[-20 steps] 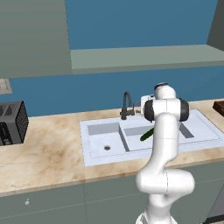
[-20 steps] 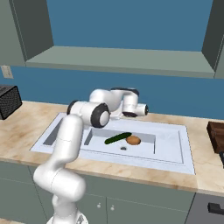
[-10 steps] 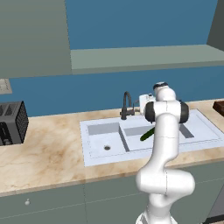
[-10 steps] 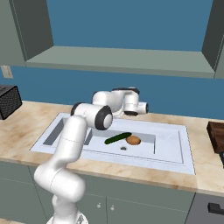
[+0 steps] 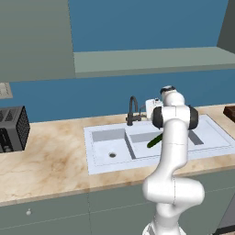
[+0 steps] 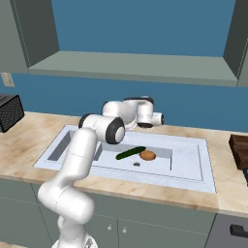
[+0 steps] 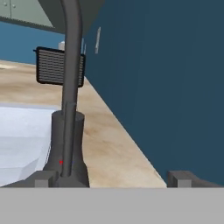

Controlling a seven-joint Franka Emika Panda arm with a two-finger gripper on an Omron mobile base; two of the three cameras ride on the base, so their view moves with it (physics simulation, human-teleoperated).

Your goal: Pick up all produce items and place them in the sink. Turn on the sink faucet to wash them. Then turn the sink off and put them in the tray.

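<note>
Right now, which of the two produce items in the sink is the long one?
The slim dark green cucumber, lying angled in the larger basin. The small roundish brown potato lies at its right end.

cucumber (image 5: 154,140) half behind arm, tray (image 6: 239,151) edge-cropped

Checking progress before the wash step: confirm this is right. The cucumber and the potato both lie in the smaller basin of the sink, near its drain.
Not quite. The cucumber and the potato lie in the larger basin of the sink, not the smaller one, close to that basin's drain. The right base view shows it.
</note>
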